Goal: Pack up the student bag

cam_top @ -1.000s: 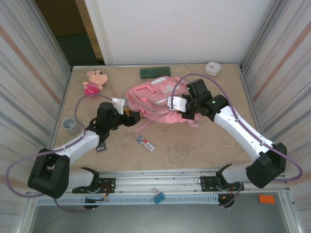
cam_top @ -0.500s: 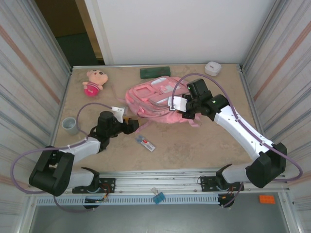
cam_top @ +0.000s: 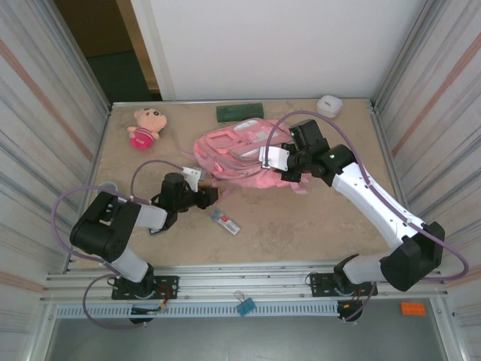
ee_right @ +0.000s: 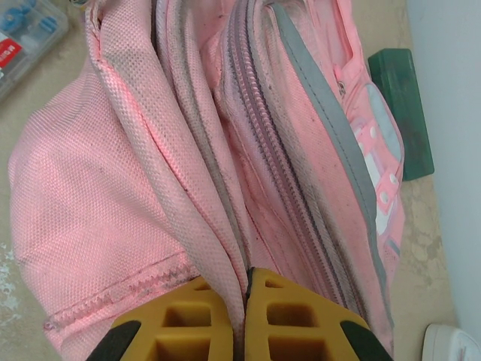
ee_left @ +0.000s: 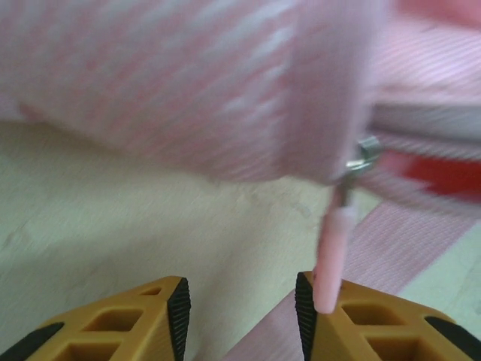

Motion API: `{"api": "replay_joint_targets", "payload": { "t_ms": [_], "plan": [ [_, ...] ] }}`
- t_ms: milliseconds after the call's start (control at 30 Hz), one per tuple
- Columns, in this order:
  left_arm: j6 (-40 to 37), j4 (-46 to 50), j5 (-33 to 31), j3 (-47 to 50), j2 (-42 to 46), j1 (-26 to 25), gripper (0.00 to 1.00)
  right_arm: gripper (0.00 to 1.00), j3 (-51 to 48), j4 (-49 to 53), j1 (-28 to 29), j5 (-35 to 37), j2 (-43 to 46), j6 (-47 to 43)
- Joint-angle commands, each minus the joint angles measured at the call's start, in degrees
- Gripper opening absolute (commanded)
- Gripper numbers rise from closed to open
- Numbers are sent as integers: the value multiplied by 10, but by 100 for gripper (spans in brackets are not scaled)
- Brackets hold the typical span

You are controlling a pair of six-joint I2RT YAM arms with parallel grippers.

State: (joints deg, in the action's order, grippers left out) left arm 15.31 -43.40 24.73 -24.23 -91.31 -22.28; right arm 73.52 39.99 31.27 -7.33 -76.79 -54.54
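The student bag [cam_top: 239, 150], a large pink backpack with grey trim, lies at the table's middle back. My left gripper [cam_top: 211, 197] sits low by the bag's near left corner. In the left wrist view its jaws [ee_left: 240, 301] stand open over bare table, with the bag [ee_left: 188, 90] just ahead. A pink zipper pull [ee_left: 333, 259] hangs down against the tip of the right finger [ee_left: 353, 316]; nothing lies between the pads. My right gripper [cam_top: 289, 171] is at the bag's right side. It [ee_right: 246, 282] is shut on a fold of the bag's pink fabric [ee_right: 188, 188] beside a zip line.
A pink plush doll [cam_top: 144, 126] lies at the back left. A dark green case [cam_top: 240, 111] sits behind the bag and a white box [cam_top: 328, 105] at the back right. A clear pencil box [cam_top: 224, 220] lies near the left gripper. A pink strap [ee_left: 406, 248] crosses the table.
My left arm has folded down and drawn in, and its gripper has slid a little nearer, along the bag's near left corner. The right arm and the bag have barely moved.
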Motion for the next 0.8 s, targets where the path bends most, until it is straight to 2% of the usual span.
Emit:
{"api": "replay_joint_targets", "payload": {
  "t_ms": [0, 300, 467, 600, 767],
  "plan": [
    [-51, -41, 29, -23, 3, -13, 38, 0, 32, -43, 5, 3, 12, 7],
    [-67, -26, 53, -19, 11, -19, 2, 0, 7, -64, 5, 17, 20, 21],
    [-83, 21, 123, -21, 49, -28, 0, 0, -9, -97, 5, 42, 14, 56],
    [-131, 124, 174, -54, 96, -76, 0, 0, -36, -136, 18, 68, 1, 85],
    [-123, 140, 204, -66, 151, -130, 0, 0, -80, -175, 18, 75, -1, 118]
  ]
}}
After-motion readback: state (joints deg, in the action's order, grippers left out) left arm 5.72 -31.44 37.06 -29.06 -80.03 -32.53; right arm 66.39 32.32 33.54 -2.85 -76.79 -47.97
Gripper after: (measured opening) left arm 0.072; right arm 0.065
